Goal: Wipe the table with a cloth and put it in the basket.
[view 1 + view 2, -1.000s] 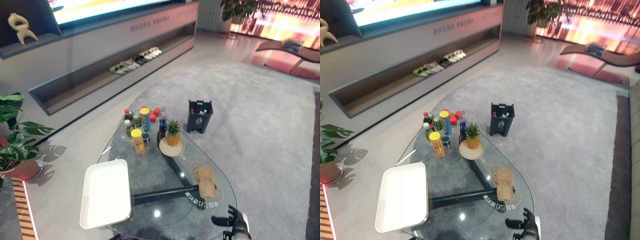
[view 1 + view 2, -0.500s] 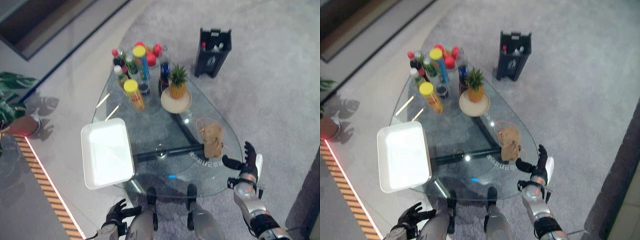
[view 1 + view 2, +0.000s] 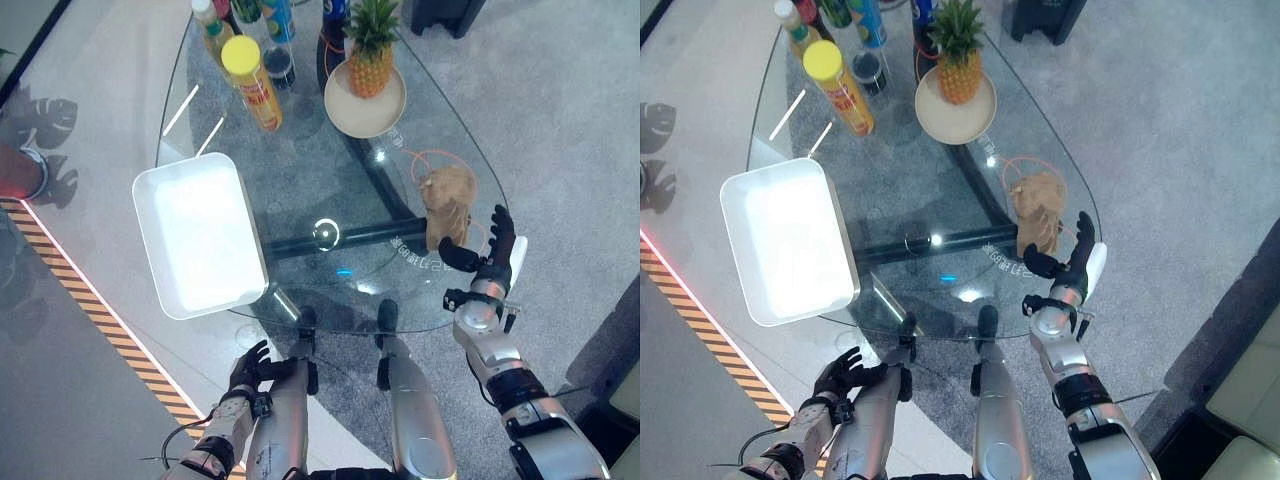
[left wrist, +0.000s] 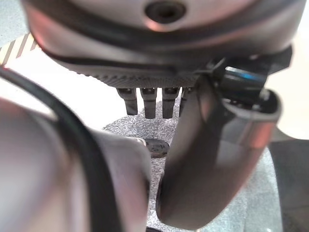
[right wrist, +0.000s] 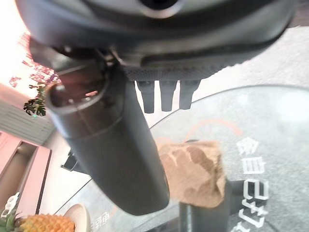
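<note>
On the right-hand edge of the clear glass tabletop (image 3: 300, 130) lies the crumpled tan cloth (image 3: 447, 200), soft and bunched into a tall lump, ringed by a thin orange line printed on the glass. Just beside it, nearly touching its near end, hovers the dark right hand (image 3: 487, 257), fingers straight and spread wide with the thumb out toward the fabric, holding nothing. Not yet grasped, so the step in hand looks like the pick-up: best done by lowering the palm over the middle of the lump and closing fully into the folds so the slack fabric does not slip off the slick glass. Well apart across the table sits the white rectangular plastic basket (image 3: 200, 235), shallow, with rounded corners. Farther off stand a pineapple on a round beige plate (image 3: 365, 85) and a yellow-lidded cylindrical can (image 3: 252, 82) among bottles. Low by the robot's side hangs the dark left hand (image 3: 250, 368), idle, fingers loosely spread and empty.
</note>
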